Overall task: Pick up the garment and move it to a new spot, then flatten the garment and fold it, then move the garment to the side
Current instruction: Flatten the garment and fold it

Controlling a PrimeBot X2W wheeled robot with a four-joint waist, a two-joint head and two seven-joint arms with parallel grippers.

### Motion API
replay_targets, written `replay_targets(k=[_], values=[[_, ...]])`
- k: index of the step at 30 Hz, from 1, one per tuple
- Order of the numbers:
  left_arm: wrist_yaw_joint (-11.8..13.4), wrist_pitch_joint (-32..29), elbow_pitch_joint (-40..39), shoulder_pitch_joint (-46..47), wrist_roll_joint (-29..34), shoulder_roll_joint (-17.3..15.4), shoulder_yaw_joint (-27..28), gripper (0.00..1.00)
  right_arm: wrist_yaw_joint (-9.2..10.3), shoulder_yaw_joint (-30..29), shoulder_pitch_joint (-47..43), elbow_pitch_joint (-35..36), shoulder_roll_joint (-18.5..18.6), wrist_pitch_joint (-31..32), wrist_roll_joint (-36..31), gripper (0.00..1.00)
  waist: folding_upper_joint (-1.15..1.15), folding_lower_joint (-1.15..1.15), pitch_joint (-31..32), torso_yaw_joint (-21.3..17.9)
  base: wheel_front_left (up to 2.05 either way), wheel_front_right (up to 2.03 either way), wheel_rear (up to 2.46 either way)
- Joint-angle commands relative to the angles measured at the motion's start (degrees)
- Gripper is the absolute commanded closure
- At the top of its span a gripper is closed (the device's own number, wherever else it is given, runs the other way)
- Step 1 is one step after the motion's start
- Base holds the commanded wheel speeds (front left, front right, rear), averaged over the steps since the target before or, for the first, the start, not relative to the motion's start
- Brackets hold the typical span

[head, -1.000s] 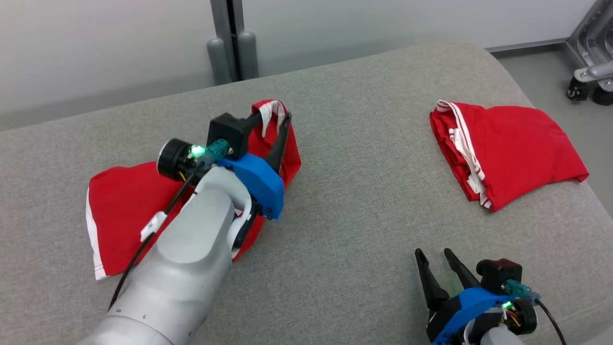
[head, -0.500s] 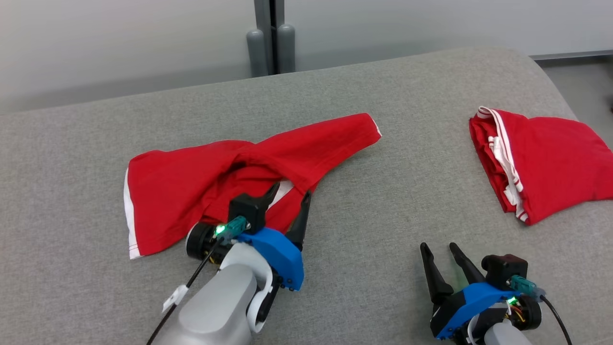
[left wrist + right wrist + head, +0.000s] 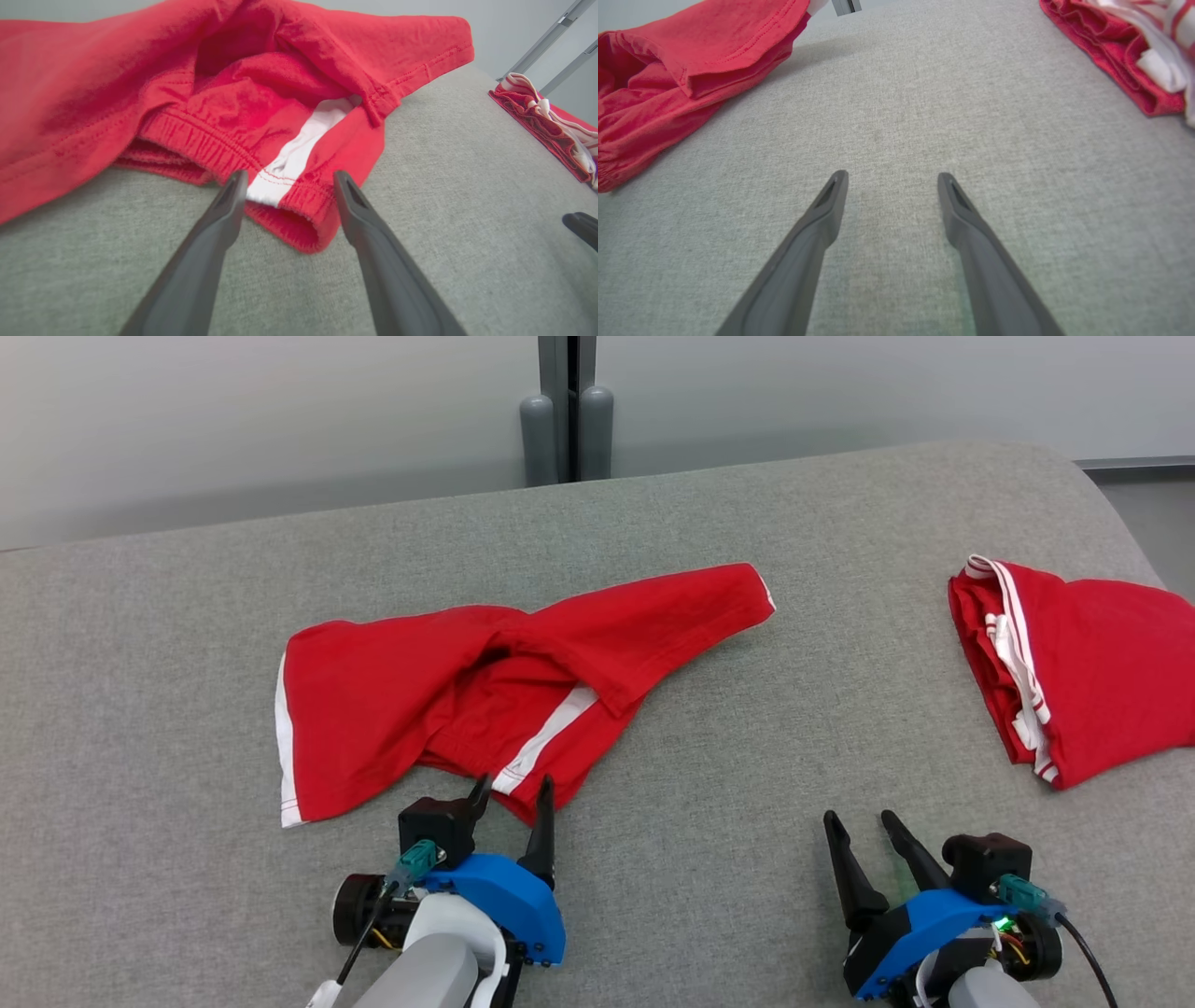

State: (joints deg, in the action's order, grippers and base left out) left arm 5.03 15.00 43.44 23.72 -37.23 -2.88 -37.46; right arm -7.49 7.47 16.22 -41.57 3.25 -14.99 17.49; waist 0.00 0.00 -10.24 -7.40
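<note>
- The garment (image 3: pixel 485 700), red with a white side stripe, lies spread but not flattened on the grey surface (image 3: pixel 709 840), left of centre in your head view. One leg panel is flopped across the waist opening, and the elastic waistband corner points toward the robot.
- The left end effector (image 3: pixel 514 786) is released, fingers apart with nothing between them. Its tips are at the striped waistband corner. This reads as a drop-off: the cloth is at its new spot, so the grip is let go.
- The right end effector (image 3: pixel 858 816) is also released and empty, low over bare surface and well apart from both cloths. It is likely waiting for a two-arm flatten.
- The second garment (image 3: pixel 1074 663) is folded at the far right, probably a finished one kept clear.
- A second ago the left end effector was over the cloth with the white-striped edge bunched in its fingers. Half a second ago its fingers reached in over the waistband. Now it has backed off to the near edge.
- The cloth layout matches the half-second-ago frame. The sideways shift is your head camera, not the cloth.
- My read is that the move is done and flattening is next. Pull that flopped leg out first.
</note>
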Motion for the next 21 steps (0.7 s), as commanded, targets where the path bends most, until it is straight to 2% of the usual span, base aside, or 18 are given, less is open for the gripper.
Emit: replay_targets(k=[1,6,8,15,21], values=[[0.1,0.2,-0.1,-0.5,0.7,0.0,0.4,0.0,-0.01,0.1,0.5,0.1,0.4,-0.2,-0.1,0.0,0.0,0.0,0.0,-0.2,0.0,0.0,0.0],[0.1,0.2,-0.4,-1.0,-0.7,0.0,-0.3,0.0,-0.01,0.2,0.7,0.0,0.5,-0.2,0.0,0.0,0.0,0.0,0.0,-0.3,0.0,0.0,0.0],[0.9,0.2,-0.9,-1.2,-1.6,0.0,-0.8,0.0,-0.01,0.2,0.7,0.0,0.5,-0.2,0.1,0.0,0.0,0.0,-0.1,-0.3,0.0,0.0,0.0],[1.6,0.2,-1.8,-2.7,-1.0,0.0,-1.0,0.0,-0.01,0.4,0.4,-0.6,0.4,-0.2,0.3,0.0,0.0,0.0,0.8,-0.4,0.0,0.0,0.0],[0.4,0.2,-3.3,-4.1,-2.5,0.0,-1.1,0.0,-0.01,0.5,0.0,-0.8,0.3,-0.2,0.0,0.0,0.0,0.0,1.6,-0.4,0.0,0.0,0.0]])
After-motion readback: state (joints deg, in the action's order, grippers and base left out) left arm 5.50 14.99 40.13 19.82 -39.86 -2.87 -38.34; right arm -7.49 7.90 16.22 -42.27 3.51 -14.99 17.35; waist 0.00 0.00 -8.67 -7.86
